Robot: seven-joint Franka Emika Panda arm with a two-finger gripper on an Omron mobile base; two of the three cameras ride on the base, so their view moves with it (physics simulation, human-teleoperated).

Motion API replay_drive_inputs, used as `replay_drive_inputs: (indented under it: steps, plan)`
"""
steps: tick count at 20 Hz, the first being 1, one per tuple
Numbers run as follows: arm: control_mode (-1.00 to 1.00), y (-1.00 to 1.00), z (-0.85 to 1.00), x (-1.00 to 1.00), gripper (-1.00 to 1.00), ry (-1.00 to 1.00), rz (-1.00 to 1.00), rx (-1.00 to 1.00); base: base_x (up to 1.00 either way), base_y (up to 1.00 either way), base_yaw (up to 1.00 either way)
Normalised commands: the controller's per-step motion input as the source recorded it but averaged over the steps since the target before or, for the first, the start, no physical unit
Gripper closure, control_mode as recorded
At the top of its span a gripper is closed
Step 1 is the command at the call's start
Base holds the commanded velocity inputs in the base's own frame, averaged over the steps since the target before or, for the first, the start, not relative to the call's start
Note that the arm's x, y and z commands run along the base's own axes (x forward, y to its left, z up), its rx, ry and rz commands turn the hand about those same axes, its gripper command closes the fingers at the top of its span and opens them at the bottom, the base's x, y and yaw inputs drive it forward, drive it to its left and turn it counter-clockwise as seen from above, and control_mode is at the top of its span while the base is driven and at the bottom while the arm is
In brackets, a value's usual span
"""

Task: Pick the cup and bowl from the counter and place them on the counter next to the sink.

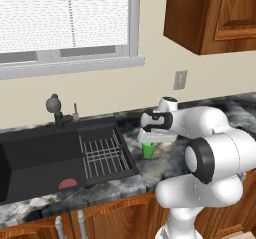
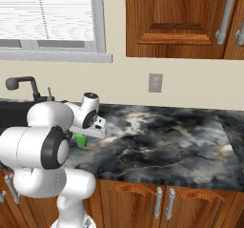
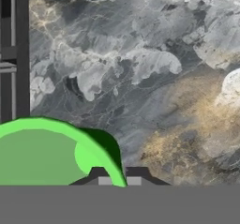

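- Your cup [image 1: 148, 150] is the small bright green tumbler seen against the surface [image 2: 162, 141], just beside the ribbed draining rack of the sink [image 1: 45, 158] and directly under the robot's hand.
- In the hand view, the cup [image 3: 51, 153] shows its open mouth and thin green rim, with the two dark fingertips [image 3: 104, 175] sitting on either side of that rim wall.
- Your pincer [image 3: 118, 177] is drawn almost fully together, pinching the cup's rim between its tips, one inside the mouth and one outside.
- Whether the cup's base touches the surface or hangs just above it, you cannot tell from these views, though in the base views the hand hides only its upper part.
- Judge the cup as light, thin-walled plastic: stiff enough to hold its shape, but smooth and likely slippery.
- A rim pinch is a sound hold here, since the body tapers and a side grip could slide upward.
- Because the hold is on one edge only, expect the cup to swing or tilt if you move sharply; keep the hand level.
- It should not break if it drops, but it could roll towards the basin, so set it down flat before you let go.
- The spot looks right for the cup: next to the sink, where the dark veined surface is.
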Motion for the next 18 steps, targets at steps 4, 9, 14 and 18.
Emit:
replay_drive_inputs:
  steps: [4,9,14,18]
  plan:
    - [-1.00,0.00,-0.06,0.00,1.00,0.00,0.00,0.00,0.00,0.00,0.00]
    - [-1.00,0.00,0.00,0.00,1.00,0.00,0.00,0.00,0.00,0.00,0.00]
    - [-1.00,0.00,0.00,0.00,-1.00,0.00,0.00,0.00,0.00,0.00,0.00]
    - [-1.00,0.00,0.00,0.00,-1.00,0.00,0.00,0.00,0.00,0.00,0.00]
